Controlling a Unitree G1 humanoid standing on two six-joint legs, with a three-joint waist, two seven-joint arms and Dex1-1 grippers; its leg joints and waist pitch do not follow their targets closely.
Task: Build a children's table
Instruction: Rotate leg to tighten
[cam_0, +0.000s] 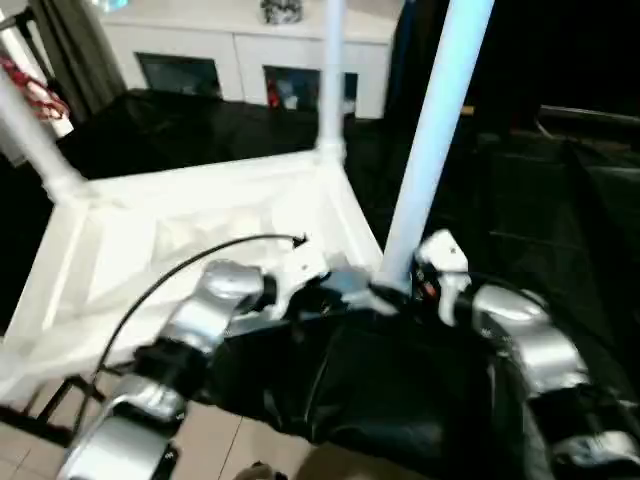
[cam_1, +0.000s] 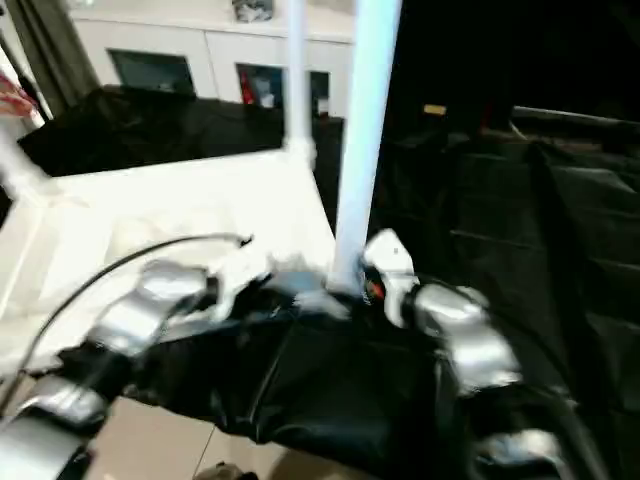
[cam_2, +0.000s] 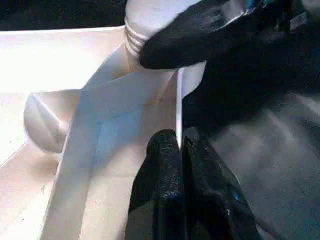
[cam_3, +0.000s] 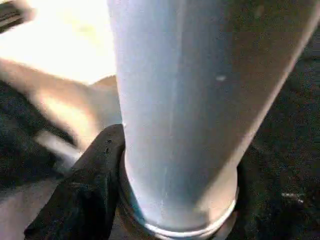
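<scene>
You have the children's table (cam_0: 190, 235) upside down on black cloth (cam_0: 380, 390), a white cabinet (cam_0: 240, 50) behind it. Your right gripper (cam_3: 170, 200) grips the near leg (cam_0: 435, 130) at its base. Your left gripper (cam_2: 180, 150), fingers closed, pinches the tabletop's rim at that corner.

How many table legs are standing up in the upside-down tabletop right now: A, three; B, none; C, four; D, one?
A: three legs rise from corner sockets of the tabletop, the near leg by the right tool, the far leg, and the left leg.
</scene>
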